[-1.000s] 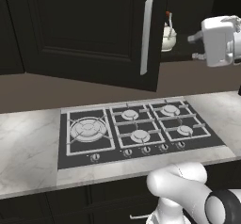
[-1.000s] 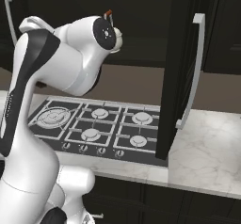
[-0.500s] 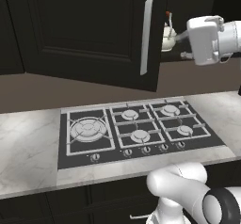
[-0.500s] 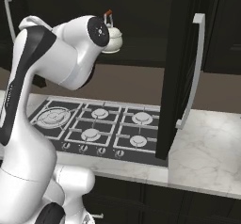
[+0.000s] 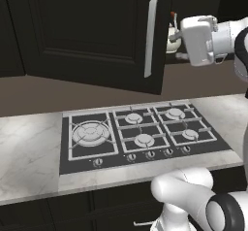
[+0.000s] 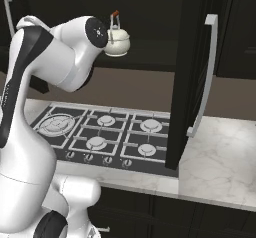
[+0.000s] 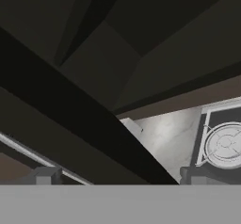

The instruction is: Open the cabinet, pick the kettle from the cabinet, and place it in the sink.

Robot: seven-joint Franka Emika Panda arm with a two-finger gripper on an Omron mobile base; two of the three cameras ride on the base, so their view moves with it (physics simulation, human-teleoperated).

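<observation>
The cabinet [image 6: 150, 12] stands open, its door [image 5: 97, 31] swung out over the hob with the silver bar handle [image 5: 151, 37] at its free edge. The cream-white kettle [image 6: 118, 41] sits on the cabinet shelf, its red-brown handle bar on top; in the left base view a sliver of the kettle [image 5: 171, 35] peeks past the door edge. My white hand [image 5: 198, 40] hovers just right of the kettle at its height. My gripper [image 7: 120, 175] is open, with nothing between its fingertips [image 7: 44, 175], facing the dark door. The sink is out of view.
A black gas hob [image 5: 140, 135] with several burners lies in the white marble counter [image 5: 29, 152] below. The open door [image 6: 192, 72] and its handle [image 6: 207, 72] hang over the hob. Dark lower cabinet fronts [image 6: 200, 217] run beneath the counter.
My hand has moved left along the cabinet opening, closer to the kettle. The jaws have stayed open. The kettle and door have not moved.
</observation>
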